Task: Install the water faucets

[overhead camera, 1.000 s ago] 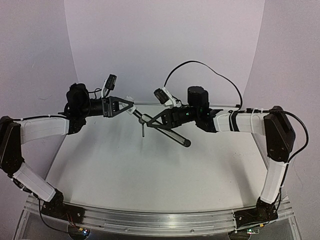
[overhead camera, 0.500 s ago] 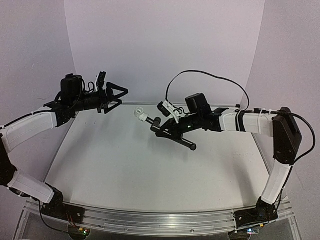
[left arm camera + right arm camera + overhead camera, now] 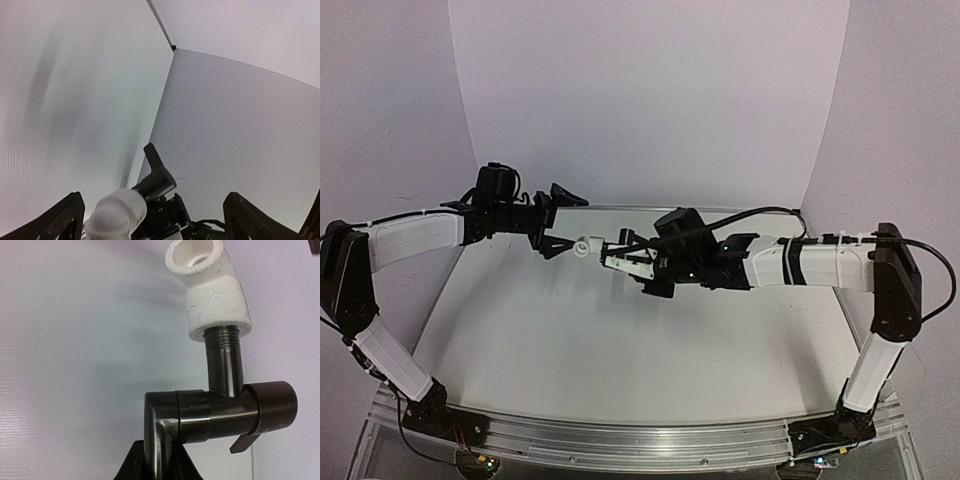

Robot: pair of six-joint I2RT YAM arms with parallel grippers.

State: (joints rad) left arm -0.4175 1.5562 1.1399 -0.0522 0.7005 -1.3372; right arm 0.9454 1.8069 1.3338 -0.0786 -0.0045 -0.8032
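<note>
My right gripper (image 3: 156,460) is shut on the bent tube of the black metal faucet (image 3: 220,412), held above the table. A white plastic fitting (image 3: 210,295) is screwed onto the faucet's threaded end. From the top view, the right gripper (image 3: 638,262) points left, with the white fitting (image 3: 585,246) at the faucet's left tip. My left gripper (image 3: 565,225) stands open around that tip, one finger above and one just left of it. The left wrist view has the fitting (image 3: 117,217) and the faucet's lever (image 3: 155,172) between my spread fingers (image 3: 62,220), touching neither.
The white table (image 3: 620,350) lies under both arms, with its back edge meeting the pale backdrop wall (image 3: 650,100). An aluminium rail (image 3: 620,435) carries the arm bases at the near edge. A black cable (image 3: 760,212) runs along the right forearm.
The right arm has turned and carried the faucet left, so the white fitting now points at the left gripper. The left arm swung back down and in around it. The left jaws stay open.
</note>
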